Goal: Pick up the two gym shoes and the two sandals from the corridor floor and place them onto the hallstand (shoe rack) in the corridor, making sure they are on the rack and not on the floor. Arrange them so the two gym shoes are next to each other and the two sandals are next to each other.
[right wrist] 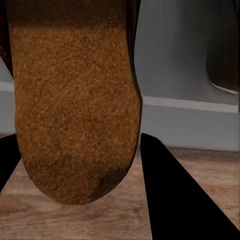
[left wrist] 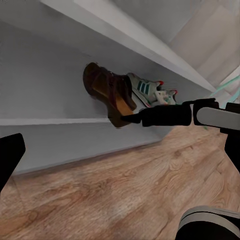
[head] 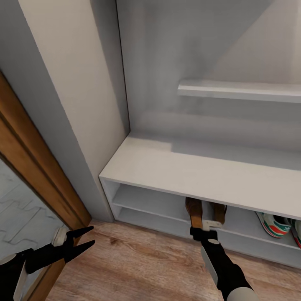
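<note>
On the hallstand's [head: 188, 171] low shelf, two brown sandals [head: 194, 211] [head: 220, 212] stand side by side, heels toward the floor. My right gripper [head: 200, 229] is shut on the heel of the left sandal [right wrist: 75, 100], which fills the space between its black fingers [right wrist: 172, 195]. The other sandal [right wrist: 225, 65] lies just beside it. Right of them on the same shelf sit the two gym shoes [head: 274, 223] [head: 297, 232], white with green stripes, next to each other. In the left wrist view the sandals [left wrist: 107, 90], the gym shoes [left wrist: 150, 90] and the right arm [left wrist: 200, 115] show. My left gripper [head: 88, 238] hangs open over the corridor floor [head: 138, 263].
A wooden door frame [head: 33, 167] and a grey wall edge [head: 83, 138] stand close on the left. The bench top overhangs the low shelves, and an upper shelf [head: 238, 90] juts out above it. A lower shelf board [head: 142, 219] lies under the shoes' shelf.
</note>
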You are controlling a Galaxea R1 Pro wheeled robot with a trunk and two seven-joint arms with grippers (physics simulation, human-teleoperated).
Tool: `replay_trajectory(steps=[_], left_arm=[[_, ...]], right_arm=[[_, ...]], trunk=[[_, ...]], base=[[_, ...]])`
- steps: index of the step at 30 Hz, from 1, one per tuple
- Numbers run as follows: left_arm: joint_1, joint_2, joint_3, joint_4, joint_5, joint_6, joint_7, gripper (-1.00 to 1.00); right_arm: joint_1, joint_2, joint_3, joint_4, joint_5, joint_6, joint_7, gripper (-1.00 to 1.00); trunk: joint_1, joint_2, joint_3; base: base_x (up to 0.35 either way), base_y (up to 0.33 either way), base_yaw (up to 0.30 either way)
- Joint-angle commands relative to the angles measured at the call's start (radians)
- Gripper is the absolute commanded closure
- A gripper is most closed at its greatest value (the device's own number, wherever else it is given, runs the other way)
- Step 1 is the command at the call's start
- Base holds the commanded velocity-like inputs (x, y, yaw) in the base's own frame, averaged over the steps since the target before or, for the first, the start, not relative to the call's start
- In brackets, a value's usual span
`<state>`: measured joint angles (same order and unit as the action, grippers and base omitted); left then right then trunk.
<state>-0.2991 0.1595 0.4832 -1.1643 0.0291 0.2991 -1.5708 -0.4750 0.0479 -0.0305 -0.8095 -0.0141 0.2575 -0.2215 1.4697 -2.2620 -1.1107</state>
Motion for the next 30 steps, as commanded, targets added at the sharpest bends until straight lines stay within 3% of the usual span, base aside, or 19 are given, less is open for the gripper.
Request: replay_trajectory(steps=[1, 15, 30], left_arm=[[0.0, 0.0, 0.0, 0.0, 0.0, 0.0, 0.0, -1.0], [0.0, 0.0, 0.0, 0.0, 0.0, 0.0, 0.0, -1.0], [0.0, 0.0, 0.0, 0.0, 0.0, 0.0, 0.0, -1.0]], right_arm=[[0.0, 0.0, 0.001, 0.0, -0.003, -0.017, -0.002, 1.0], [0.001, 0.0, 0.001, 0.003, -0.003, -0.062, -0.002, 1.0], [0.001, 0.0, 0.002, 0.003, -0.003, -0.063, -0.002, 1.0]], trunk=[[0.0, 0.0, 0.0], [0.0, 0.0, 0.0], [0.0, 0.0, 0.0]], base=[[0.017, -0.009, 0.0], [0.003, -0.001, -0.007], [0.0, 0.0, -0.254]])
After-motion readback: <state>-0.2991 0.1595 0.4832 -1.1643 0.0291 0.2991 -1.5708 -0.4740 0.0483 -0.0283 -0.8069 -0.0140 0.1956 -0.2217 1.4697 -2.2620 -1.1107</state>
